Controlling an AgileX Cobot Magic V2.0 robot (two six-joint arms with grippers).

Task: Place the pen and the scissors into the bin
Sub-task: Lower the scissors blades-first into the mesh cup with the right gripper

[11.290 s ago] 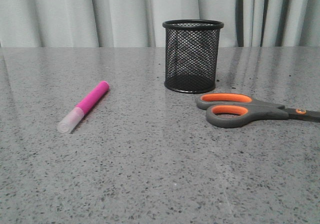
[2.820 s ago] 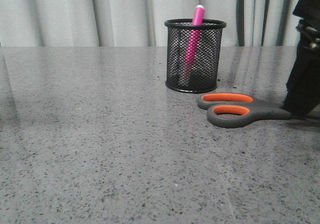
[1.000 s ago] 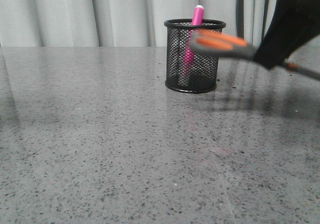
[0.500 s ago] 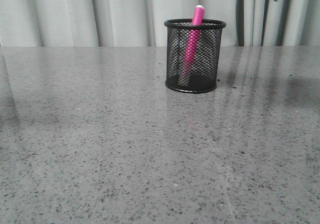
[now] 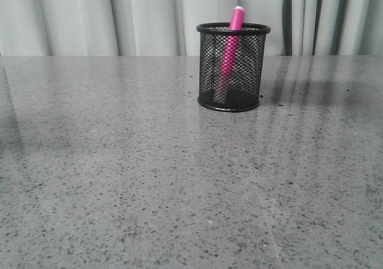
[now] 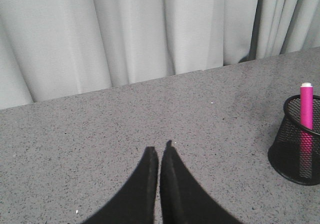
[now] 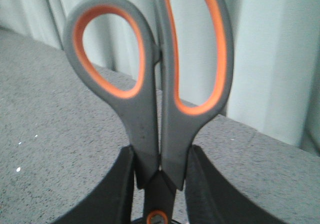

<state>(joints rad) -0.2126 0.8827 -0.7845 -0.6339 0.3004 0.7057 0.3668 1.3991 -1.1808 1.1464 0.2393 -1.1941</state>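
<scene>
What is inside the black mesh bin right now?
The bin holds only the pen, leaning with its pink end poking above the rim. The mesh partly veils its lower end. The scissors are not inside; the right gripper holds them.

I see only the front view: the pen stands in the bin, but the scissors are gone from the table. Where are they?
Observer: The right gripper holds the scissors, as the right wrist view shows.
Operator: Which part is gripped?
Observer: The fingers press the handle shanks just above the orange pivot; the loops stick out beyond the fingertips.
Operator: And the left gripper?
Observer: The left gripper is shut and holds nothing, above the table, off to one side of the bin.
</scene>
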